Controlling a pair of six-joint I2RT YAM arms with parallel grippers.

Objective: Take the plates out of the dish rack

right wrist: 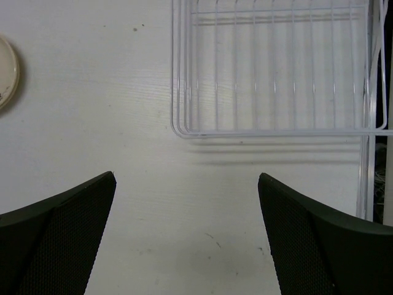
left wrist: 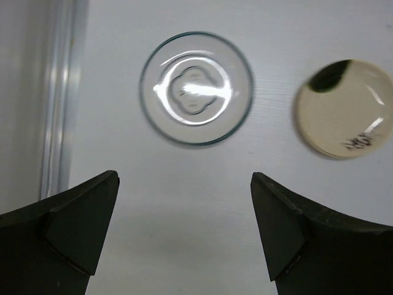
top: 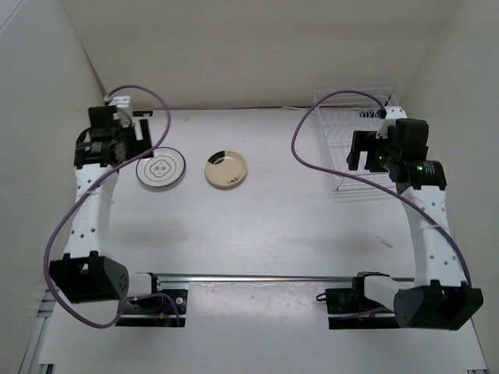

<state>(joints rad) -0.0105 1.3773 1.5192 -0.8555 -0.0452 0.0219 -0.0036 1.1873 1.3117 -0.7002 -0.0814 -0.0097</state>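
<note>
White walls close in the bench on three sides, and your two arms rise from its near edge, where a metal rail runs between their bases.

The dish rack sits in the far right corner, close to the right wall. Its white wire grid and raised sides show plainly from the right wrist.

Two plates lie flat on the bench, well apart from the rack, in the far left half. The pale grey plate with the dark rim and centre motif is on the left. The tan plate lies near it on the right, not touching. From the left wrist the tan plate shows a dark patch near its rim and some dark marks on its face.

Your left pincer hangs over the far left of the bench, just beside the grey plate. Its fingers are spread wide with only bare bench between them, and the grey plate lies ahead of the tips, untouched.

Your right pincer is also spread wide and grips nothing. It hangs by the rack's left side, with the rack's corner rim ahead of the fingertips and bare bench under them.

A purple cable loops up from each arm.
</note>
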